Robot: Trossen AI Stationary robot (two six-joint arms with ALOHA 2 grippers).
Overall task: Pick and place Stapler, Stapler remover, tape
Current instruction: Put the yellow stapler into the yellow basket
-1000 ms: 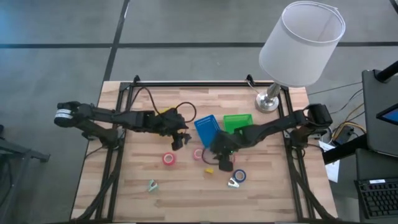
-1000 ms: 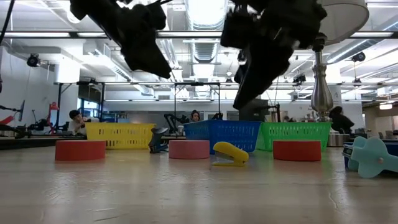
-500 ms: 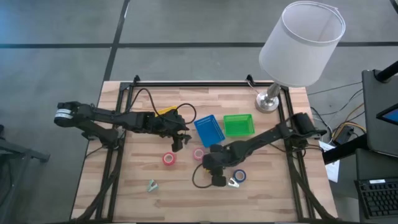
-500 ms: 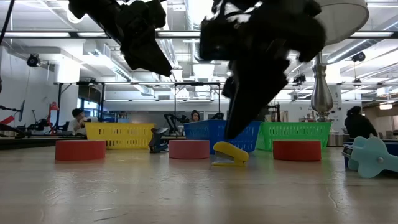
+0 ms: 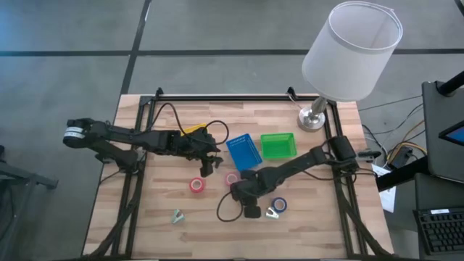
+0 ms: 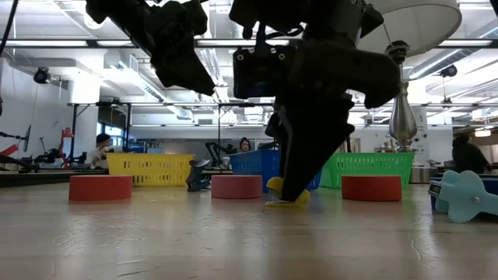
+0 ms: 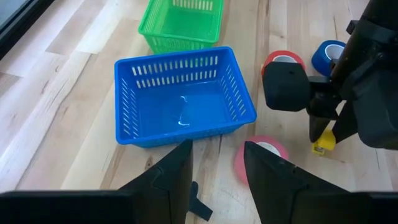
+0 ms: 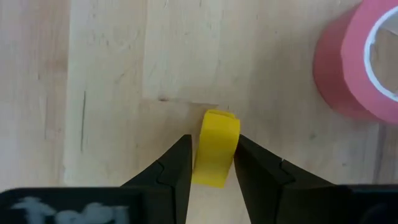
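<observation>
Moved: right gripper (image 8: 211,163) has come down over the small yellow plastic stapler (image 8: 216,148), fingers spread either side, not yet pinching.
Left gripper (image 7: 217,163): fingers apart, empty, above the table beside the blue slatted basket (image 7: 181,96).
Hidden: stapler covered by the arm from above; pink tape roll (image 8: 360,68) cut off.

Four tape rolls: a red roll (image 5: 196,185) near the left gripper (image 7: 216,149); a second red roll (image 7: 283,60), a pink roll (image 5: 232,179) and a blue roll (image 5: 279,205) around the right gripper (image 8: 212,142). One yellow stapler (image 8: 216,155) — between the right gripper's fingers. Two staple removers: a pale staple remover (image 5: 177,215); a second staple remover (image 5: 273,212) beside the blue roll. Three baskets — yellow basket (image 6: 149,166), blue basket (image 5: 243,151), green basket (image 5: 278,144); one lamp (image 5: 351,47); two grippers.
</observation>
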